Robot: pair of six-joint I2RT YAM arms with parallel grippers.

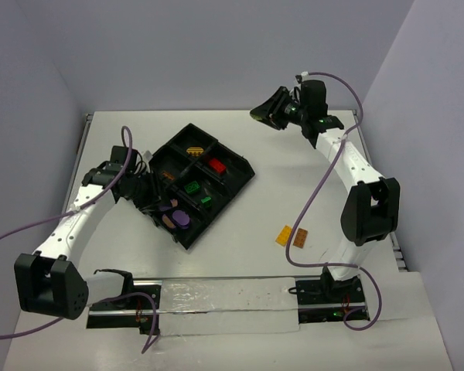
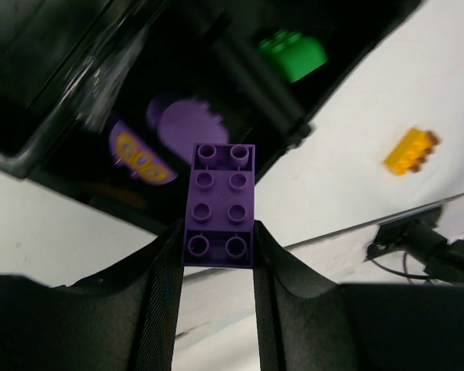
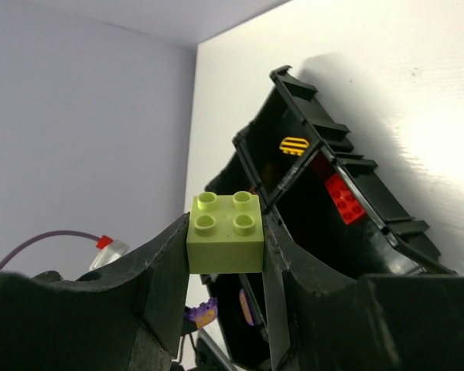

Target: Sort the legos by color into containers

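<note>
My left gripper (image 2: pixel 219 247) is shut on a purple two-by-four brick (image 2: pixel 220 205), held over the near-left end of the black divided tray (image 1: pixel 226 205). Under it lie a rounded purple piece (image 2: pixel 187 124) and a purple piece with yellow print (image 2: pixel 139 154). In the top view the left gripper (image 1: pixel 147 193) is at the tray's left side. My right gripper (image 3: pixel 225 255) is shut on a lime two-by-two brick (image 3: pixel 225 233), raised beyond the tray's far right (image 1: pixel 261 114). The tray holds a red brick (image 1: pixel 216 165), green bricks (image 1: pixel 191 187) and a yellow striped piece (image 1: pixel 194 149).
An orange-yellow brick (image 1: pixel 284 235) and a brown brick (image 1: pixel 301 237) lie side by side on the white table right of the tray, near the right arm's base. Purple cables trail from both arms. Walls close the table at the back and sides.
</note>
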